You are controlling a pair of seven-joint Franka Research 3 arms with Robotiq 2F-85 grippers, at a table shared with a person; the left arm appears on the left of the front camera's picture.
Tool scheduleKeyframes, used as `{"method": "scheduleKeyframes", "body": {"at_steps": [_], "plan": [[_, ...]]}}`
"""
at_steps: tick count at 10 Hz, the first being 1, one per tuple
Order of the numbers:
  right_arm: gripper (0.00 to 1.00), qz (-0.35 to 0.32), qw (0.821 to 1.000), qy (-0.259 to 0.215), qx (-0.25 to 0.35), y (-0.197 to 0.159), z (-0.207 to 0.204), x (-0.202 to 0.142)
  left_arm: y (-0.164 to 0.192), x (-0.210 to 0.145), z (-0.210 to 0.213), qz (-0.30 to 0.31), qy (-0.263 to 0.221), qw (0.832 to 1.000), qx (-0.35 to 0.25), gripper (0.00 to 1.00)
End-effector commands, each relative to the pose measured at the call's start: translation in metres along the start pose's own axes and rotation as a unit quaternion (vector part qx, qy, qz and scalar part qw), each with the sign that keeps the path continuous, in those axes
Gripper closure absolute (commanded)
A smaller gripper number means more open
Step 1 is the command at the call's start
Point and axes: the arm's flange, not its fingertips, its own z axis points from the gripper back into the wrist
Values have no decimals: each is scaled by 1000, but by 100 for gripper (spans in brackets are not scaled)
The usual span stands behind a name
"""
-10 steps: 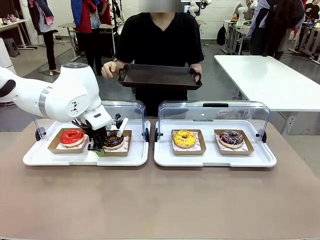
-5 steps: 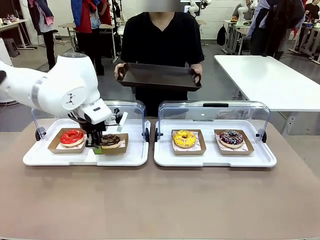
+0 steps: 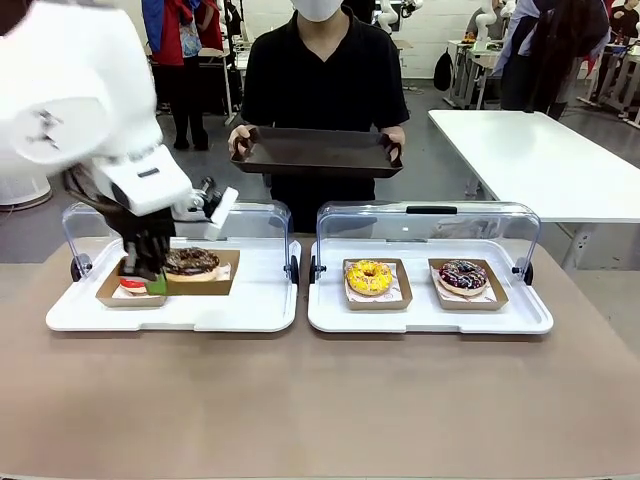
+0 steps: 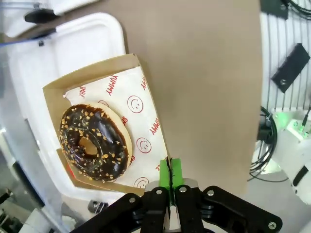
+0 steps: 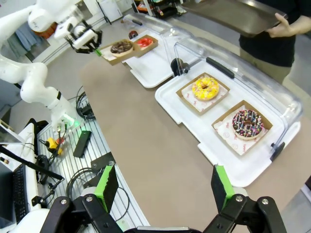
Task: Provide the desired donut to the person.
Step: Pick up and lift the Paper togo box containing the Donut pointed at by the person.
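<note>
My left gripper [image 3: 155, 283] is shut on the edge of a cardboard box [image 3: 203, 285] that carries a chocolate donut with nut bits [image 3: 191, 261]. The box hangs lifted above the left white tray [image 3: 240, 312]. In the left wrist view the green pads of that gripper [image 4: 170, 177] pinch the box rim [image 4: 146, 126] beside the donut [image 4: 94, 143]. The person [image 3: 320, 80] stands across the table holding a dark serving tray [image 3: 318, 152] with both hands. My right gripper [image 5: 164, 187] is open, high above the table.
A red donut [image 3: 132, 284] in its box sits on the left tray, mostly hidden behind my gripper. The right white tray [image 3: 430, 315] holds a yellow donut [image 3: 369, 277] and a sprinkled chocolate donut [image 3: 462, 275]. Both clear lids [image 3: 428, 225] stand open at the back.
My left arm has risen and moved left, lifting the chocolate donut's box off the tray. The person has brought both hands onto the dark tray.
</note>
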Motion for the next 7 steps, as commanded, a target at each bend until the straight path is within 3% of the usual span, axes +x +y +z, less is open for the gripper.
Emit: {"method": "scheduleKeyframes", "body": {"at_steps": [1,4,7], "plan": [[0,7,1000,-18,8,0,0,3,-7,-7,35,8,-15,1000,25,100],[0,7,1000,-18,8,0,0,3,-15,-5,92,21,-11,998,66,100],[0,7,1000,-18,8,0,0,3,-3,-11,86,29,-22,998,54,100]]}}
